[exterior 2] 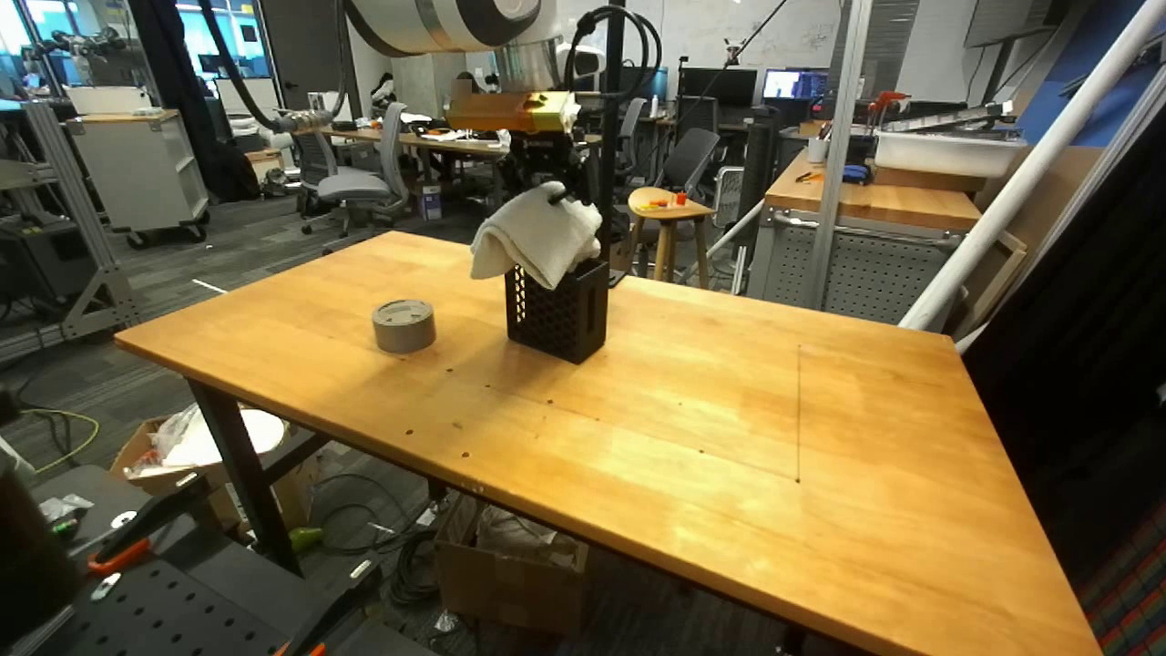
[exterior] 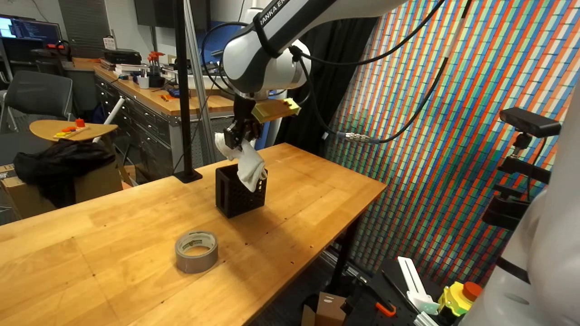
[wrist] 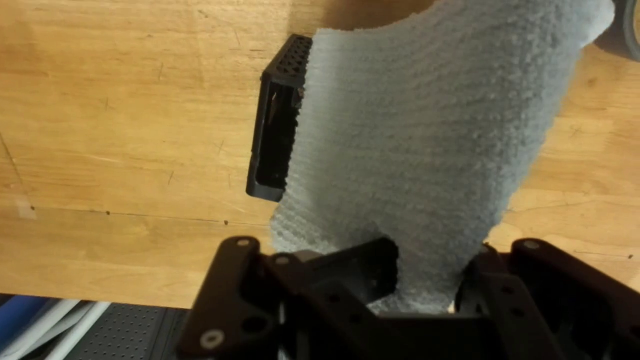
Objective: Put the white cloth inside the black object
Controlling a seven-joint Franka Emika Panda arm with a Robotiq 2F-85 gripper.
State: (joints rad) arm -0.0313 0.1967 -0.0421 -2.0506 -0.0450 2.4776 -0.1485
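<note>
The white cloth (exterior: 251, 164) hangs in folds from my gripper (exterior: 239, 136) over the black open-topped container (exterior: 230, 198). The container stands upright on the table, with perforated walls. In both exterior views a corner of the cloth (exterior 2: 536, 239) hangs outside, in front of a wall of the container (exterior 2: 557, 319). In the wrist view my gripper (wrist: 429, 272) has cloth (wrist: 410, 140) pinched between its fingers. There the cloth covers most of the container (wrist: 295, 56), and one dark end of its opening shows. Whether any cloth lies inside the opening is hidden.
A grey tape roll (exterior: 197, 261) lies on the wooden table (exterior: 136, 235), apart from the container; it also shows in an exterior view (exterior 2: 404, 330). A black upright post (exterior: 182, 113) is fixed at a table edge behind the container.
</note>
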